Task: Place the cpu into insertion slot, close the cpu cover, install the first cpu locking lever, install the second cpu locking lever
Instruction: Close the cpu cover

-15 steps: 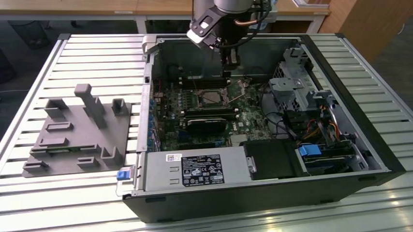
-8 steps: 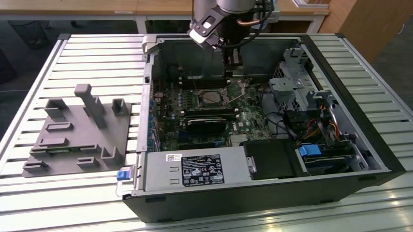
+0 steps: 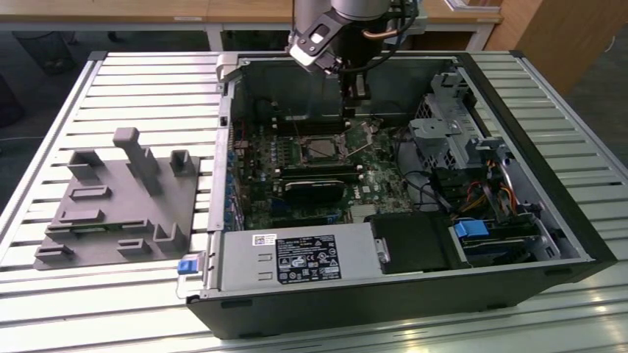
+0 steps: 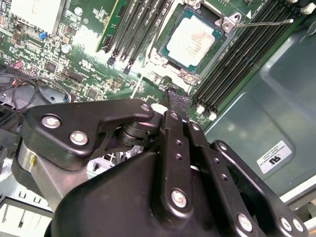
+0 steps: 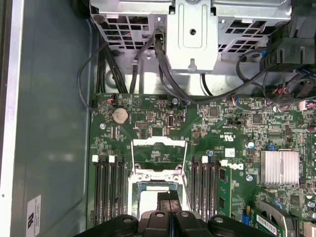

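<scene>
Open computer case (image 3: 393,305) on a slatted table (image 3: 147,81), side panel off, green motherboard (image 3: 383,187) facing up.

On the board's far half, the insertion slot (image 4: 170,30), with the cpu (image 4: 194,39) flat inside it, silvery-grey top up, square within the black rim. The cpu cover (image 5: 159,155) swung up and open on the slot's side toward the drive cage (image 5: 192,34), that is, toward the exterior view's right. Green board on show through its window; not down over the chip. One thin wire locking lever (image 4: 269,22) free and unlatched, reaching out from the slot's corner across the long black memory slots (image 4: 237,59).

Arm (image 3: 343,22) in from the far side, gripper (image 3: 351,103) down inside the case, hanging over the motherboard close to the slot. In the second wrist view, black fingertips (image 4: 177,101) pressed together, nothing pinched between them, pointing at the slot's edge. Contact with slot or board: cannot tell.

Just near of the slot, black memory slots, then an upright circuit board. Nearer still, along the case's near wall, the grey power supply box (image 3: 294,257). On the table to the exterior view's left of the case, a grey moulded fixture (image 3: 118,206), well apart from the gripper.
</scene>
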Available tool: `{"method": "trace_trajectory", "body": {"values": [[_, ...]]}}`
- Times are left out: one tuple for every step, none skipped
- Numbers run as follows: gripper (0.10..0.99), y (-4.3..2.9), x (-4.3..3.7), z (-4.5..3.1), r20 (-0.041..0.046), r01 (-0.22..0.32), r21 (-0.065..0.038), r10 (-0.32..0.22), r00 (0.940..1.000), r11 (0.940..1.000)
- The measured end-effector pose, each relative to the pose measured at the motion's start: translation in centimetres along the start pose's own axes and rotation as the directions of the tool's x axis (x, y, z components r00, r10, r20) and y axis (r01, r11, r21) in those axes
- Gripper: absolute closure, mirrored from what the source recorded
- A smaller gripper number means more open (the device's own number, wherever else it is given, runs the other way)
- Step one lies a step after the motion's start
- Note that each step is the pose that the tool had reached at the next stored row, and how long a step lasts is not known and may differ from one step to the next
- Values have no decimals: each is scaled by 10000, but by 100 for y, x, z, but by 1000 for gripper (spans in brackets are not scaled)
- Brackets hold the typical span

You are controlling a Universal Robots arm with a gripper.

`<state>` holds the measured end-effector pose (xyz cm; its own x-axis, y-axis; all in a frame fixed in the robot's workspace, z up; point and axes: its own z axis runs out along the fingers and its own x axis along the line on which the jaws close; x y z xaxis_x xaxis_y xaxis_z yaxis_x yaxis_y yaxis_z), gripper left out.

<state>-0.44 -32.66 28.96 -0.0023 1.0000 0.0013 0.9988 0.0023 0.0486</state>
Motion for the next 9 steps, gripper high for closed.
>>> {"method": "trace_trajectory", "body": {"values": [[980, 2, 1, 0, 0, 0, 0, 0, 10000, 10000], [980, 4, 1, 0, 0, 1, 0, -1, 10000, 10000], [980, 5, 3, 0, 0, 1, 0, -1, 10000, 10000], [980, 7, 4, 0, 1, 0, 0, 0, 10000, 10000], [980, 8, 5, 0, 1, 1, 0, -1, 10000, 10000], [980, 8, 7, 1, 0, 0, 0, 0, 10000, 10000], [980, 9, 9, 1, 0, 2, 0, -2, 10000, 10000], [980, 10, 11, 1, 1, 3, 1, -3, 10000, 10000], [980, 11, 13, 1, 1, 3, 0, -3, 10000, 10000]]}}
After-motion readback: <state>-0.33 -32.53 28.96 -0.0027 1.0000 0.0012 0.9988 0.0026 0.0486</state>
